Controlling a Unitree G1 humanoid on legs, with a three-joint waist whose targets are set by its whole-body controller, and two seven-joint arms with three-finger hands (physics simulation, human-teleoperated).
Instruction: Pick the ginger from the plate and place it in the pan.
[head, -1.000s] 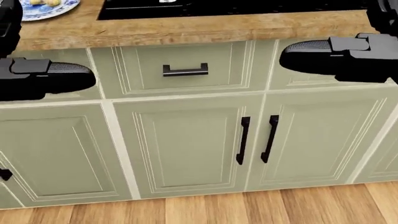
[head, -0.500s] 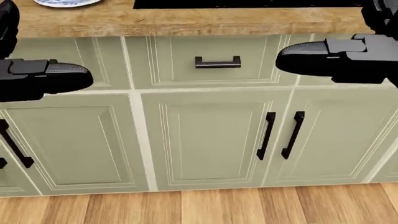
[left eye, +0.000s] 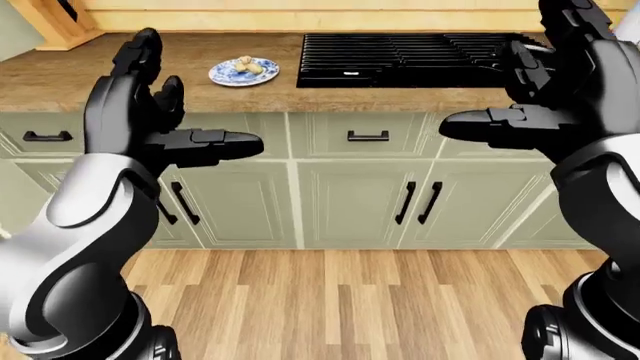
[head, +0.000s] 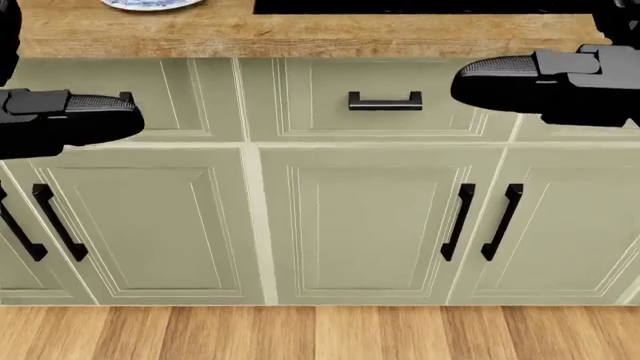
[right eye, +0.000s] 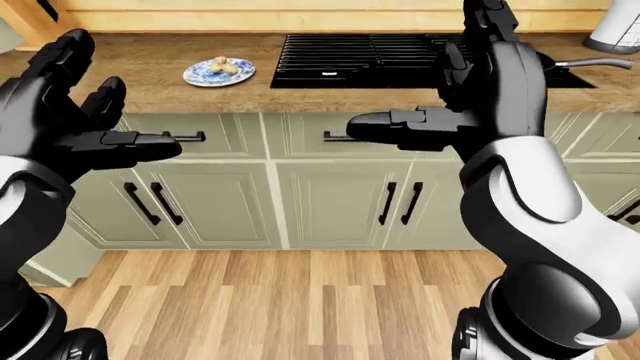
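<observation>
Standing well short of the desk (left eye: 120, 75), the robot holds its left hand (left eye: 150, 112) raised, fingers spread wide and empty. Up and right of it in the left-eye view, the ginger (left eye: 246, 65) lies on the blue-patterned plate (left eye: 226, 76), nearer this hand. Farther right sits the black stove (left eye: 400, 56); the right hand (left eye: 545, 90), likewise wide and empty, hides most of the pan, only its handle (right eye: 590, 63) showing.

camera: shifted left | head view: drawer handle (head: 385, 101) slid right | plate (head: 152, 4) nearly off top
</observation>
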